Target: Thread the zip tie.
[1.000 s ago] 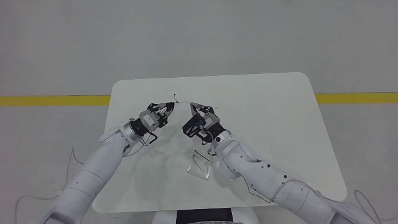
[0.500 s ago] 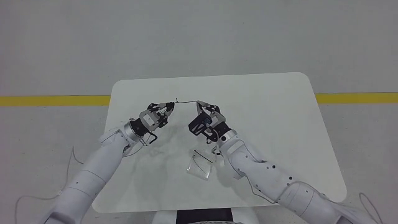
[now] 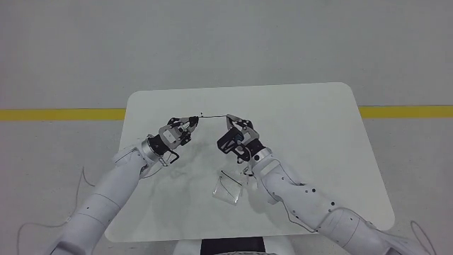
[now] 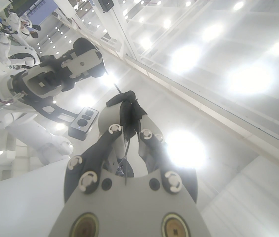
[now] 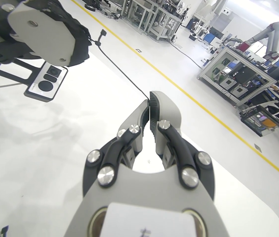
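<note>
– While we look down from the top view, where is the zip tie?
– It is up off the table, a thin dark line stretched between the two grippers. The left gripper pinches one end and the right gripper the other, both clamped on it. They sit near each other over the table's left half, toward its far edge.
– Anything else on the table?
– A small clear packet lies flat on it, just beside the right forearm and nearer the robot.
– What about the left wrist view?
– The left gripper has its black-covered fingers pressed together on the zip tie. The strap comes out at the tips and runs to the right gripper, a little way off. A thin length also trails back between the fingers toward the palm.
– And the right wrist view?
– The right gripper has its ribbed pads closed, with the end of the zip tie caught at the very tips. From there the strap runs straight to the left gripper, which grips it close to its head. The small square head pokes out free past those fingers. The white table lies beneath both.
</note>
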You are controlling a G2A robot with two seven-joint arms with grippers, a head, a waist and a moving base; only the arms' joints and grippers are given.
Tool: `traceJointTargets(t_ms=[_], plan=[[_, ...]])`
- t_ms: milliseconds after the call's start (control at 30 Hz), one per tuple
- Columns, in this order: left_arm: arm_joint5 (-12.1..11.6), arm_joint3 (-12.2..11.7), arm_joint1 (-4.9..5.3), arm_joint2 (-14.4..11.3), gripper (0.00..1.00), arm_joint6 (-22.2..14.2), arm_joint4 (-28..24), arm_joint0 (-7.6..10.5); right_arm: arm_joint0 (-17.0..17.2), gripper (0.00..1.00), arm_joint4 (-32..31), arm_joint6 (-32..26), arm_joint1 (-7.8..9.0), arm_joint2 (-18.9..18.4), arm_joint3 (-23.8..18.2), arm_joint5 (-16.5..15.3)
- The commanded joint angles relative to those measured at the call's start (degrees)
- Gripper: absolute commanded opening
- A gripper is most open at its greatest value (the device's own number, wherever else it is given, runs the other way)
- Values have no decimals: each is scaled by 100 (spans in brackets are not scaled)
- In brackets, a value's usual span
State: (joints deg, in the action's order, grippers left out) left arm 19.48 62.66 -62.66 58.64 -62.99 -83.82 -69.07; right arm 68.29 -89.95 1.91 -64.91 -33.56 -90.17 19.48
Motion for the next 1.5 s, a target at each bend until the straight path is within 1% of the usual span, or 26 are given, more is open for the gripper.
traceJointTargets(t_ms=[0,400,467,533,567,733,867,933,967,1000,1067,1100,1167,1233,1333,1467], plan=[[0,0,0,0,0,0,0,0,-4,0,0,-12,7,-7,3,0],[0,0,0,0,0,0,0,0,-6,0,0,-1,41,8,-15,0],[0,0,0,0,0,0,0,0,28,0,0,-5,44,-40,-57,0],[0,0,0,0,0,0,0,0,71,49,0,-9,47,-85,-96,0],[0,0,0,0,0,0,0,0,100,100,0,-12,48,-105,-121,0],[0,0,0,0,0,0,0,0,209,100,0,-13,83,-58,-92,-5],[0,0,0,0,0,0,0,0,230,100,0,65,124,-9,-92,-172],[0,0,0,0,0,0,0,0,220,95,0,95,138,24,-95,-282],[0,0,0,0,0,0,0,0,208,94,0,106,142,41,-95,-313],[0,0,0,0,0,0,0,0,189,89,0,121,143,66,-102,-356],[0,0,0,0,0,0,0,0,132,82,0,142,135,126,-123,-395],[0,0,0,0,0,0,0,0,102,76,0,161,128,158,-133,-416],[0,0,0,0,0,0,0,0,15,56,0,186,105,235,-149,-466],[0,0,0,0,0,0,0,0,-40,50,0,193,75,285,-155,-498],[0,0,0,0,0,0,0,0,-95,45,0,235,10,332,-132,-569],[0,0,0,0,0,0,0,0,-119,32,0,284,-83,330,-52,-630]])
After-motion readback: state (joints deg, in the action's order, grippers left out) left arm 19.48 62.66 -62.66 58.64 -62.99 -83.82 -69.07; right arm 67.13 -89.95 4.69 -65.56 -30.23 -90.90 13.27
